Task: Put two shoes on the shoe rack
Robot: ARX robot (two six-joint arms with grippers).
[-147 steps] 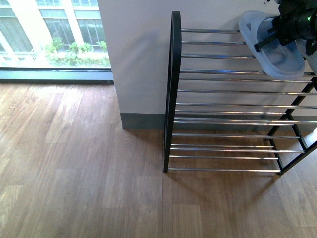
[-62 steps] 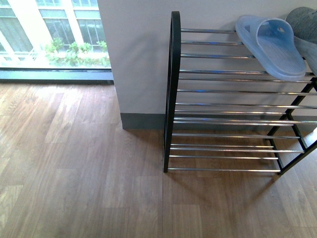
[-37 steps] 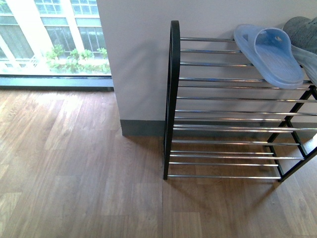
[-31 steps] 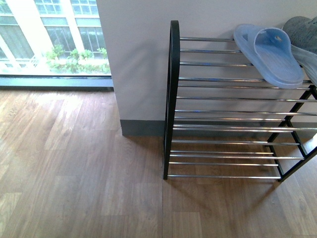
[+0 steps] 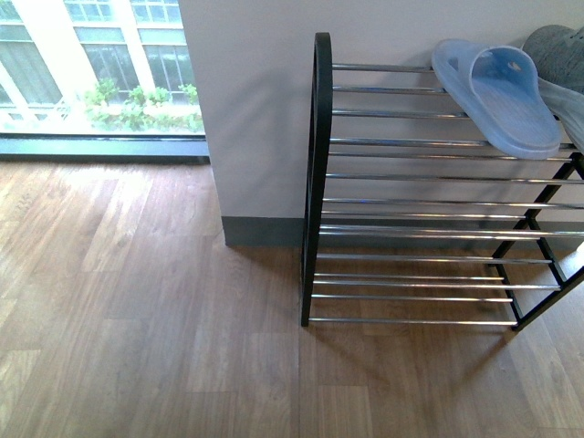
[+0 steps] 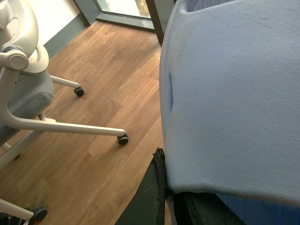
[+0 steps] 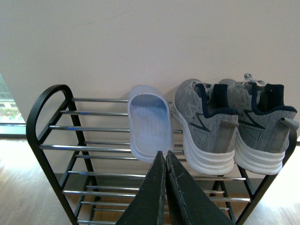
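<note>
sneakers [image 7: 234, 126]: 2 | slippers [image 7: 149, 123]: 2 (one on rack) | rack [image 7: 47, 140]: 1 | chair [image 6: 23, 93]: 1

Two grey sneakers [image 7: 243, 126] stand upright side by side, heels outward, right of frame on the rack's [image 7: 51, 147] top chrome tier.

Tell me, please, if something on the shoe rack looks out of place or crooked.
Mostly tidy. The two grey sneakers stand side by side on the top tier of the shoe rack. The odd item is a single blue slipper beside them with no partner on the rack; the front view shows it lying slightly slanted across the bars.
</note>
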